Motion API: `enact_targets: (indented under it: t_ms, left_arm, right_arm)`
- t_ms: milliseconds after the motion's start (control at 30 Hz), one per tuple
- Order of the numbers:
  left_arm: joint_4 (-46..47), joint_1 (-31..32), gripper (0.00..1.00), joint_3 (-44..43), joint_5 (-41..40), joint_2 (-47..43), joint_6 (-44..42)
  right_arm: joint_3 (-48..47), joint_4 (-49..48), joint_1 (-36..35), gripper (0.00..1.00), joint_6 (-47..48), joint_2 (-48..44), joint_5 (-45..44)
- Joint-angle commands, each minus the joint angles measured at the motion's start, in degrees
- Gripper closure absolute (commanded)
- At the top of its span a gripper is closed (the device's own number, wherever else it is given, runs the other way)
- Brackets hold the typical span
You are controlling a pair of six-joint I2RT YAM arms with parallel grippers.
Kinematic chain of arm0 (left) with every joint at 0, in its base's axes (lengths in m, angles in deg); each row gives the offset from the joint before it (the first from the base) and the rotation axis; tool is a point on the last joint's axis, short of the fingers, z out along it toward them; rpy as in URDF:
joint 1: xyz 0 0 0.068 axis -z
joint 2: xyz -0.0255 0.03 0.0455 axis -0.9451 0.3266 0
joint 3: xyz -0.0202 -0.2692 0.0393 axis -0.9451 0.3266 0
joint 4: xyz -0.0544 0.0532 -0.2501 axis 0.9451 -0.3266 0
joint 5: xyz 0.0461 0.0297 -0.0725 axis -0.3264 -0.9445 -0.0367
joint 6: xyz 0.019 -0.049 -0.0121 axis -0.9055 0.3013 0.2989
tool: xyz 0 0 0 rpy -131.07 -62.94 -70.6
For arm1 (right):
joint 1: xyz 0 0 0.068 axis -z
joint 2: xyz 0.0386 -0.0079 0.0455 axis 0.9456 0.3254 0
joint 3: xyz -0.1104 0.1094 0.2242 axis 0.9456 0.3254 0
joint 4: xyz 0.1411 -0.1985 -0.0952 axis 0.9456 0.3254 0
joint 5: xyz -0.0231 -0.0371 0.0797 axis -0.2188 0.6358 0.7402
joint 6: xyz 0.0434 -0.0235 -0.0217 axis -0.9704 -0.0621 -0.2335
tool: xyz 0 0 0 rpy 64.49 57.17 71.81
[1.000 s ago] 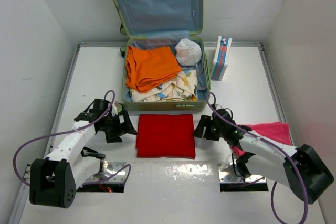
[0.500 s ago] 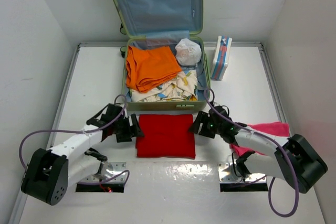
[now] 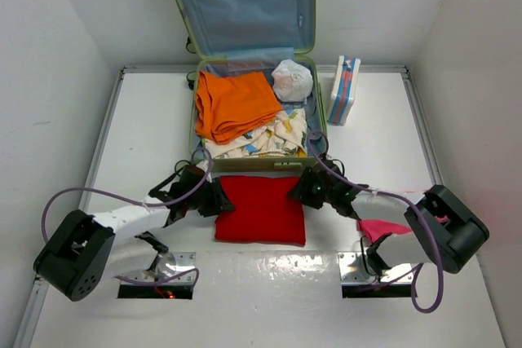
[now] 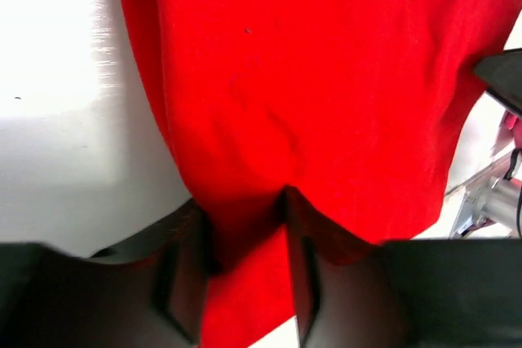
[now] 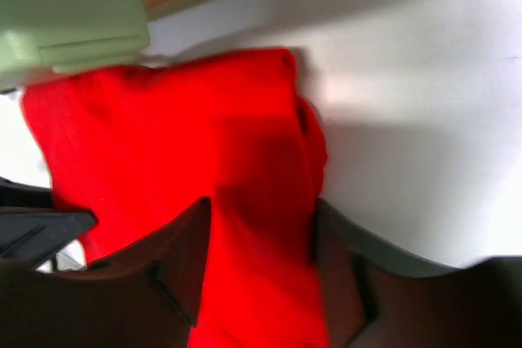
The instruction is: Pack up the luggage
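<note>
"The luggage, where is it?"

"At the far middle of the desk. It lies open, with its pale blue lid standing up by the back wall. The frame cuts off the top of the lid. My right wrist view shows only a pale green corner of it, just beyond the red cloth."

"What's inside?"

"A folded orange garment, a patterned cloth nearer me, and a crumpled white bag in the far right corner. I cannot see what lies under them."

"And your claws?"

"Both are at the folded red cloth, which lies flat on the desk just in front of the luggage. My left claw has its jaws apart astride the cloth's left edge. My right claw stands the same way at the cloth's far right corner. In each wrist view red fabric fills the gap between the fingers. I cannot tell whether I pinch it or only straddle it. From above, the claw bodies hide the fingertips."

"Anything else unclear?"

"A pink cloth is mostly covered by my right arm. A striped pouch stands just beside the luggage's right wall, and I can't make out what it holds."

"The room?"

"The desk is glossy white with pale grey edging, and plain white walls close it in on three sides."
</note>
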Motion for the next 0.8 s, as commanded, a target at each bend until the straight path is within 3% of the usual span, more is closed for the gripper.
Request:
enact_targets:
  t_ms: [0,67,100,167,267,533,767]
  left_arm:
    - [-0.5,1.8,0.58,2.8,-2.9,2.0,1.1]
    - [-0.4,1.8,0.70,2.8,-2.3,2.5,1.1]
    - [-0.4,2.3,0.75,2.8,-2.3,2.6,1.1]
    - [0.2,2.9,0.90,2.8,-1.7,1.9,0.5]
    - [0.2,5.6,1.00,0.4,-1.0,-2.1,-3.1]
    - [-3.8,15.7,1.00,-8.2,-5.5,-14.8,-16.3]
    - [-3.2,18.7,1.00,-21.7,-12.4,-14.6,-30.8]
  right_arm:
    - [3.0,4.4,-2.2,0.54,-3.2,3.9,-1.1]
    - [4.2,4.5,-2.2,0.65,-3.7,3.6,-0.7]
    - [4.5,4.3,-2.7,0.86,-3.3,3.2,-0.3]
    - [5.0,4.0,-3.0,1.00,-2.0,1.9,0.1]
    - [3.7,2.8,-6.0,1.00,4.9,-3.1,2.0]
    - [-0.5,6.8,-13.8,1.00,25.1,-20.7,0.9]
    - [-9.7,7.0,-10.1,1.00,40.3,-25.7,-3.3]
